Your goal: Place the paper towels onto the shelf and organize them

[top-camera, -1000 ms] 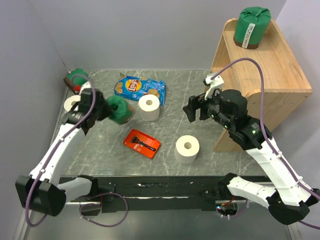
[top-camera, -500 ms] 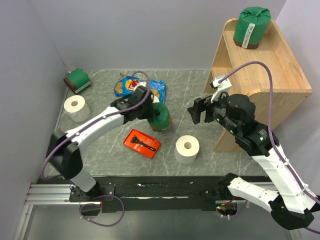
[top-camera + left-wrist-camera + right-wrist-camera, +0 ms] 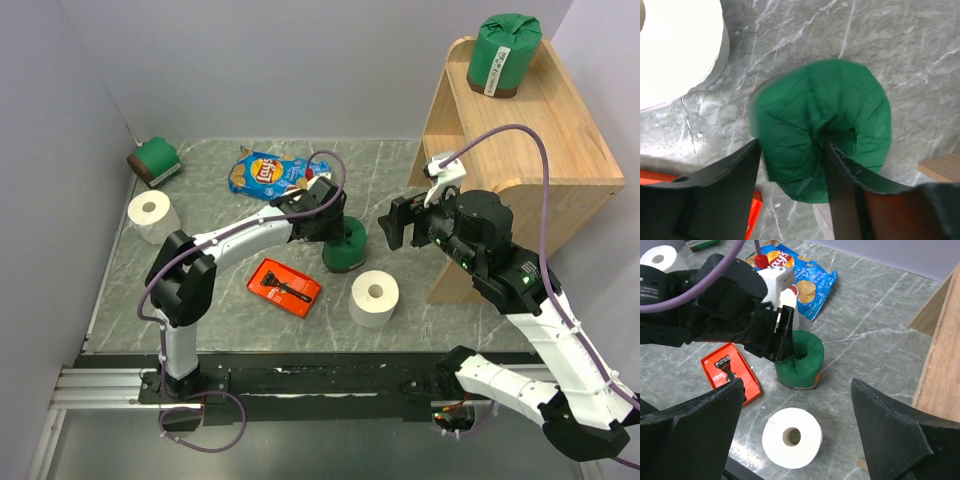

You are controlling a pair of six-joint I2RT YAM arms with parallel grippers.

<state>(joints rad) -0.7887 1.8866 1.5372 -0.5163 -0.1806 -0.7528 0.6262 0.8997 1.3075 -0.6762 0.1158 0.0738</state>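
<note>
A flat red tray [image 3: 285, 286] lay on the left of the grey surface [image 3: 380, 170], and a blue chip bag [image 3: 265, 172] lay farther back. A white roll [image 3: 374, 297] sat on the near side. A second white roll [image 3: 675, 45] sat close by, mostly hidden under my left arm from above. My right pincer [image 3: 392, 222] hung wide apart with nothing in it, between these things and the shelf [image 3: 580, 130] on the right. One wrapped roll [image 3: 507, 55] stood on the shelf's top.

The green roll [image 3: 346, 252] stood upright on the surface, near the white roll. My left pincer [image 3: 792, 150] was over it. One finger was at its outer side and the other at the dip in its top. I could not tell if it was squeezing or loose.

The green wrapping was soft and crinkly, twisted into a dimple. The surface looked like marble. The shelf was smooth pale wood with a rounded corner.
</note>
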